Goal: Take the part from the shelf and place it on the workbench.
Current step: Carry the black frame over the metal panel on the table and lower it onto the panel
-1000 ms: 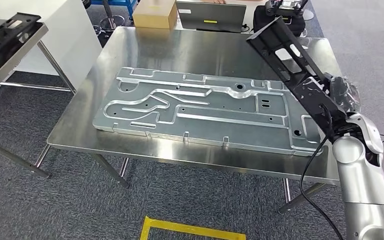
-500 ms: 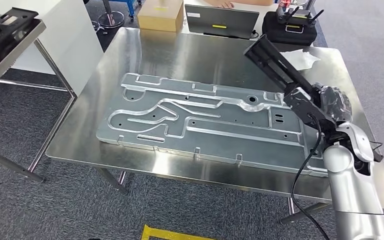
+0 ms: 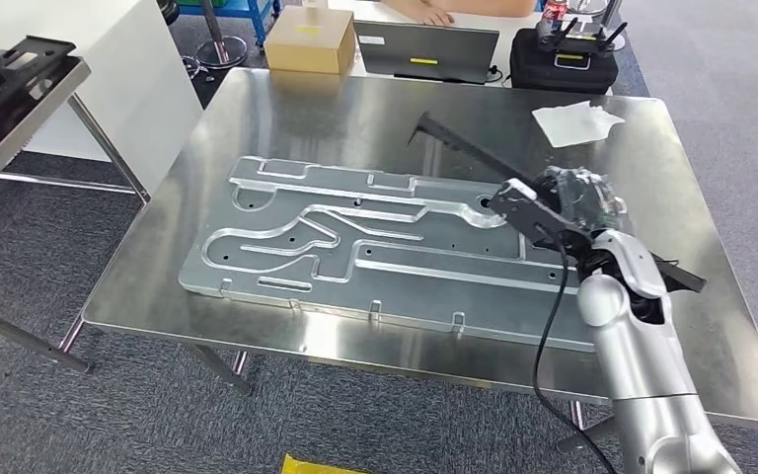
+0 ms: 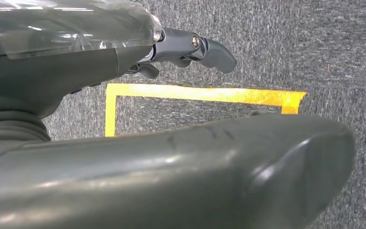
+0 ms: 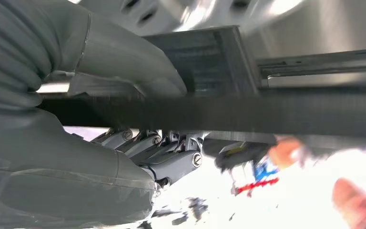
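Observation:
The black part, a long flat metal bracket, lies low and nearly level above the right half of the steel workbench. My right hand grips it around its middle; one end points to the table's far centre, the other sticks out past my wrist. In the right wrist view the thumb presses one side of the black part and the fingers wrap the other. My left hand hangs over the carpet, fingers apart, holding nothing.
A large silver stamped panel covers the middle of the workbench. The shelf at the left carries another black part. Behind the table stand a cardboard box, a laptop and a black case. White wrapping lies far right.
My right hand has swung the black part down from a steep upward tilt to nearly level over the table and moved it toward the centre. The camera has shifted a little too.

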### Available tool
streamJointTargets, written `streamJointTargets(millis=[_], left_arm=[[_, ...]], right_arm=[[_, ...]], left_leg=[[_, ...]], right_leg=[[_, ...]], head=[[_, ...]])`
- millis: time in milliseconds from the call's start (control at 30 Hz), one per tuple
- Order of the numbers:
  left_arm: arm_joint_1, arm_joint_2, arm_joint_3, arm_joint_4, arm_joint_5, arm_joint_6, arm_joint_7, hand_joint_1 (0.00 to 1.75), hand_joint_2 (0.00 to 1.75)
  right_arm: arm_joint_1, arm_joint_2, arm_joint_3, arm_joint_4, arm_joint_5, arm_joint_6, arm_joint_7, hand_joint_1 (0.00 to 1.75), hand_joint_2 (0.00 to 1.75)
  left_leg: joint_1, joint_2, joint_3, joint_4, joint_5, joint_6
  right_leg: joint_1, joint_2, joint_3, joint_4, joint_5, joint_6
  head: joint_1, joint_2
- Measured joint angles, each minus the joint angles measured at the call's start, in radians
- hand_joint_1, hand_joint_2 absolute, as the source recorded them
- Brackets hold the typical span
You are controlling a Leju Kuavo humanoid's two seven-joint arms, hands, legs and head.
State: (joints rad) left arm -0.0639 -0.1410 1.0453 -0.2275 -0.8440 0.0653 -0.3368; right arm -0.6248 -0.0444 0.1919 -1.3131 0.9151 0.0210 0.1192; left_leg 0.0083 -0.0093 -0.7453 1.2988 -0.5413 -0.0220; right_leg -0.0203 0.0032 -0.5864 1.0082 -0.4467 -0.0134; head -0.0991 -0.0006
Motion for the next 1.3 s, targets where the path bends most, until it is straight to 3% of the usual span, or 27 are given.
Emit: streamJointTargets(millis=[33, 133, 200, 300, 367, 433, 467, 500, 533, 633, 700, 800, 933, 1233, 1300], left_arm=[[0.000, 0.000, 0.001, 0.000, 0.000, 0.000, 0.001, 0.00, 0.00], [-0.001, 0.000, 0.005, 0.000, 0.004, 0.003, 0.004, 0.00, 0.00], [-0.003, -0.001, 0.010, 0.000, 0.006, 0.006, 0.007, 0.00, 0.00], [-0.007, -0.002, 0.019, 0.000, 0.011, 0.011, 0.011, 0.00, 0.00], [-0.009, -0.002, 0.026, 0.000, 0.017, 0.017, 0.013, 0.00, 0.00], [-0.009, -0.002, 0.033, 0.000, 0.026, 0.024, 0.016, 0.00, 0.00], [-0.010, -0.002, 0.038, 0.000, 0.032, 0.028, 0.018, 0.00, 0.00], [-0.010, -0.002, 0.044, 0.000, 0.037, 0.032, 0.019, 0.00, 0.00], [-0.010, -0.002, 0.049, 0.000, 0.042, 0.035, 0.020, 0.00, 0.00], [-0.011, -0.006, 0.060, 0.000, 0.050, 0.041, 0.022, 0.00, 0.00], [-0.013, -0.010, 0.068, 0.001, 0.055, 0.048, 0.026, 0.00, 0.00], [-0.013, -0.011, 0.080, 0.001, 0.065, 0.061, 0.034, 0.00, 0.00], [-0.014, -0.010, 0.097, 0.001, 0.078, 0.081, 0.052, 0.00, 0.00], [-0.014, -0.010, 0.124, 0.001, 0.090, 0.105, 0.071, 0.00, 0.00], [-0.014, -0.010, 0.127, 0.001, 0.094, 0.104, 0.061, 0.00, 0.87]], right_arm=[[-0.003, 0.009, 0.016, 0.015, 0.002, 0.001, -0.001, 1.75, 1.75], [-0.021, 0.044, 0.058, 0.066, 0.014, 0.008, -0.009, 1.75, 1.75], [-0.038, 0.073, 0.087, 0.110, 0.030, 0.010, -0.016, 1.75, 1.75], [-0.052, 0.110, 0.121, 0.171, 0.048, 0.006, -0.027, 1.75, 1.75], [-0.066, 0.130, 0.137, 0.207, 0.053, 0.005, -0.038, 1.75, 1.75], [-0.083, 0.147, 0.155, 0.250, 0.055, 0.005, -0.054, 1.75, 1.75], [-0.090, 0.155, 0.165, 0.275, 0.056, 0.005, -0.063, 1.75, 1.75], [-0.097, 0.165, 0.175, 0.299, 0.057, 0.004, -0.072, 1.75, 1.75], [-0.105, 0.175, 0.186, 0.323, 0.059, 0.004, -0.080, 1.75, 1.75], [-0.131, 0.201, 0.209, 0.373, 0.060, 0.000, -0.095, 1.75, 1.75], [-0.149, 0.217, 0.219, 0.403, 0.060, -0.002, -0.103, 1.75, 1.75], [-0.165, 0.239, 0.236, 0.449, 0.069, -0.005, -0.112, 1.75, 1.75], [-0.181, 0.264, 0.245, 0.516, 0.064, -0.020, -0.117, 1.75, 1.75], [-0.191, 0.286, 0.247, 0.578, 0.054, -0.056, -0.127, 1.75, 1.75], [-0.192, 0.287, 0.247, 0.583, 0.052, -0.061, -0.126, 0.87, 1.75]], left_leg=[[0.004, 0.002, 0.011, -0.025, 0.023, -0.004], [0.009, 0.009, 0.105, -0.218, 0.108, -0.007], [0.007, 0.011, 0.130, -0.270, 0.115, 0.002], [0.008, 0.007, 0.132, -0.276, 0.119, 0.024], [0.009, 0.006, 0.133, -0.281, 0.122, 0.038], [0.005, 0.006, 0.133, -0.281, 0.122, 0.044], [0.003, 0.006, 0.133, -0.281, 0.121, 0.045], [0.000, 0.005, 0.134, -0.281, 0.121, 0.046], [-0.003, 0.005, 0.135, -0.281, 0.121, 0.047], [-0.012, 0.005, 0.139, -0.280, 0.120, 0.046], [-0.012, 0.005, 0.137, -0.279, 0.120, 0.040], [-0.010, 0.005, 0.139, -0.282, 0.122, 0.025], [-0.011, 0.002, 0.152, -0.302, 0.125, 0.031], [-0.005, 0.003, 0.157, -0.302, 0.126, 0.023], [-0.005, 0.003, 0.157, -0.302, 0.127, 0.023]], right_leg=[[-0.001, 0.000, 0.002, 0.001, -0.002, 0.002], [-0.003, 0.001, 0.008, 0.009, -0.012, 0.016], [0.002, 0.003, 0.007, 0.011, -0.014, 0.026], [0.001, 0.002, 0.006, 0.014, -0.022, 0.040], [-0.002, 0.000, -0.023, 0.081, -0.065, 0.046], [-0.001, -0.001, -0.087, 0.216, -0.127, 0.046], [-0.001, -0.001, -0.117, 0.274, -0.144, 0.046], [0.001, -0.001, -0.133, 0.301, -0.143, 0.043], [0.003, -0.001, -0.130, 0.288, -0.123, 0.038], [0.018, 0.000, -0.041, 0.093, -0.024, 0.005], [0.028, -0.003, -0.008, 0.020, -0.004, -0.010], [0.028, -0.007, 0.000, 0.000, 0.003, -0.011], [0.027, -0.004, 0.010, -0.010, 0.005, 0.005], [0.033, -0.002, 0.013, -0.009, 0.005, -0.002], [0.033, -0.002, 0.013, -0.009, 0.005, -0.003]], head=[[0.000, 0.000], [0.000, 0.000], [0.000, 0.000], [0.000, 0.000], [0.000, 0.000], [0.000, 0.000], [0.000, 0.000], [0.000, 0.000], [0.000, 0.000], [0.000, 0.000], [0.000, 0.000], [0.000, 0.000], [-0.001, 0.000], [-0.002, 0.000], [-0.002, 0.000]])
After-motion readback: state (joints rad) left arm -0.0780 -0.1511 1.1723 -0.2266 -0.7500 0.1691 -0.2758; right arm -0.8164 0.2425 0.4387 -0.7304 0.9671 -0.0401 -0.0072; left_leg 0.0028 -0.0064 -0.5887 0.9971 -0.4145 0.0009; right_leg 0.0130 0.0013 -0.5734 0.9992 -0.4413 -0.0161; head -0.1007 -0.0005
